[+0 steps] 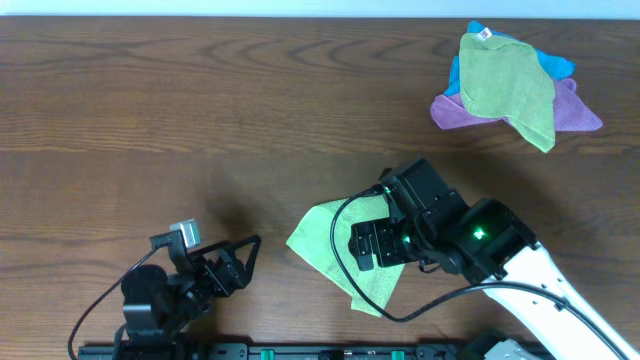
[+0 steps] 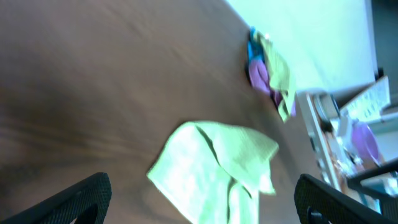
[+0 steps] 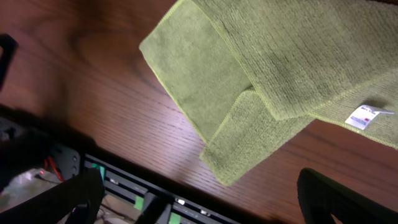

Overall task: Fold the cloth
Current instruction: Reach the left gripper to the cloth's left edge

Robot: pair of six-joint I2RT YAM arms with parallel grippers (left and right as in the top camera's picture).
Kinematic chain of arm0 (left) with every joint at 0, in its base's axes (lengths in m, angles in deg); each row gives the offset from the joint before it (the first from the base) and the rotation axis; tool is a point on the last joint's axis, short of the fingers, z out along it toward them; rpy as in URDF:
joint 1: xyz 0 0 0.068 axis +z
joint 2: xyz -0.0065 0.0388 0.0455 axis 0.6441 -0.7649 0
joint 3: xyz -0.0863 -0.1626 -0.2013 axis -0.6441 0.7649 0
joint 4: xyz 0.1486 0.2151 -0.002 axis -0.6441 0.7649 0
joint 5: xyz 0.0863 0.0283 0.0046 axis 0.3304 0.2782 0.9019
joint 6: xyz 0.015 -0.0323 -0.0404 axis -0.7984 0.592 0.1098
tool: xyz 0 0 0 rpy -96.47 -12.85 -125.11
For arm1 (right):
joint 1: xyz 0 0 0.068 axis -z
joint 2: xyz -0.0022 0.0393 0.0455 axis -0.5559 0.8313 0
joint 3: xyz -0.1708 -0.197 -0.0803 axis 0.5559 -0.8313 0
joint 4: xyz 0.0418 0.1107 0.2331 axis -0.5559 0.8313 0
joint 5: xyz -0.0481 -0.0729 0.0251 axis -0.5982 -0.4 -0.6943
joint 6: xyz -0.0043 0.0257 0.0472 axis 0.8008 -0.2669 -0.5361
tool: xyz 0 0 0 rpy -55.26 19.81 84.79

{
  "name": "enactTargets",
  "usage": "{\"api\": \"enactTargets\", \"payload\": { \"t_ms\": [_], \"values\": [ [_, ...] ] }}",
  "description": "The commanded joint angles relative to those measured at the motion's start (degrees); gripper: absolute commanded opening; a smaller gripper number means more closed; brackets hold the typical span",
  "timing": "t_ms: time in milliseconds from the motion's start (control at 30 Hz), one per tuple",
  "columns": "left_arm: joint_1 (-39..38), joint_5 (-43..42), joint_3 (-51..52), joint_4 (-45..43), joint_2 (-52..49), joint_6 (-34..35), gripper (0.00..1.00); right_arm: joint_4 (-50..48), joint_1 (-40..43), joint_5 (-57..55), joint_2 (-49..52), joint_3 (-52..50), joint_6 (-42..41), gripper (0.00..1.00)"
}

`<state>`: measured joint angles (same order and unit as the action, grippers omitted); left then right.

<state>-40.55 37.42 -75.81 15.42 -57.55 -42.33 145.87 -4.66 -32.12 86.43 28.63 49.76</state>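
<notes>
The cloth (image 1: 330,245) lies near the bench's front edge, right of middle, doubled over in uneven layers, so folding seems begun but not tidy, while the right tool (image 3: 199,202) over it and the left tool (image 1: 240,265) both stand apart, empty.

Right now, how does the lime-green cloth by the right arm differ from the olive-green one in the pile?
The lime-green microfibre cloth is brighter and lies alone on bare wood, partly folded; the olive-green cloth is duller and drapes over a purple cloth and a blue cloth. Both are green and soft-textured.
</notes>
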Motion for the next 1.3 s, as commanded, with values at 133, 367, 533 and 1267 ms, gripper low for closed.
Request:
{"api": "enactTargets", "payload": {
  "t_ms": [133, 367, 533, 1267],
  "values": [
    [-1.09, -2.60, -16.65, 7.96, -21.42, -11.21, 0.96, 0.13, 0.22, -6.88, -5.99, -0.02, -12.13, 0.99],
    [-8.63, 5.05, -30.58, 24.79, -44.17, -21.44, 0.96, 3.91, -0.15, -7.17, -7.98, -1.46, -22.32, 0.99],
    [-19.12, 13.51, -35.15, 27.98, -56.43, -23.37, 0.95, 1.75, -4.44, -3.93, -7.98, -8.48, -32.15, 0.99],
    [-22.47, 2.82, -35.87, 2.95, -86.03, -33.03, 1.00, -6.34, -9.38, -6.78, -6.91, -11.72, -33.22, 0.98]
  ]
}}
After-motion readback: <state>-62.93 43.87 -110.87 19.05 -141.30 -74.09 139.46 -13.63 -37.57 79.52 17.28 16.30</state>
